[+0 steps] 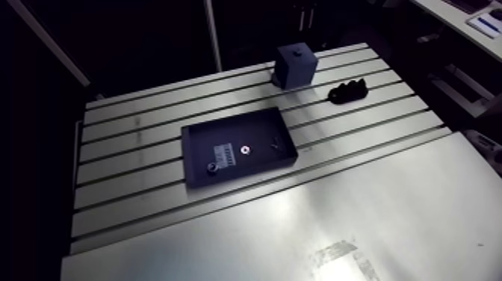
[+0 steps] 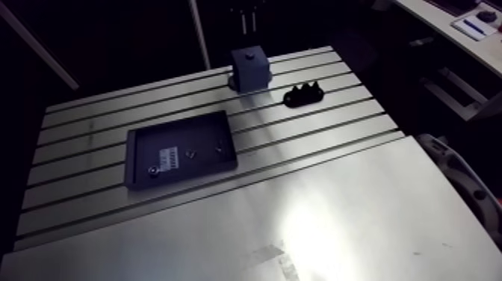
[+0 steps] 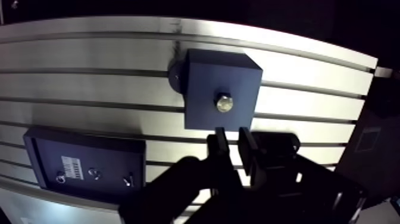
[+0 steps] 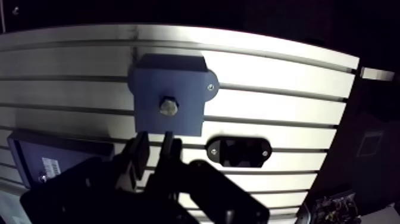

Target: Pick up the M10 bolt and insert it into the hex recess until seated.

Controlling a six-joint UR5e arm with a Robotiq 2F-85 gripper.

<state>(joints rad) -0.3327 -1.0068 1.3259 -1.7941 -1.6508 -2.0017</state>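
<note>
**Hand point(image 3: 232, 149) empty, bolt point(image 3: 224, 102) standing in the block point(image 3: 202, 77)**

Two dark fingers point(image 3: 218, 146) rose closest to the wrist camera, parted by a narrow gap. Nothing was pressed between them, and bright desk point(image 3: 89, 59) showed through the slot, so the hand was open and carried nothing.

Just ahead of the fingertips sat the dark square block, resting on the slotted desk. The bolt stood in the middle of its top face, its pale metal head catching the light. The hand was near it but not touching it. In the arm view the same block stood at the far side of the desk, with a small dot on top where the bolt was.

Beside the block lay a black notched holder point(image 4: 238, 152). Well apart from both, a shallow black tray point(image 3: 41, 155) held a white label point(image 3: 75, 166) and a few small metal parts point(image 3: 95, 173), too small to name.

By the look of it, the pick-up and the insertion were done: the bolt was in the block and free of the hand. It was less clear whether the bolt was fully seated. Its head seemed to stand slightly proud of the top face, and the recess around it could not be made out. At most, a check or a final press down seemed to be left.
</note>
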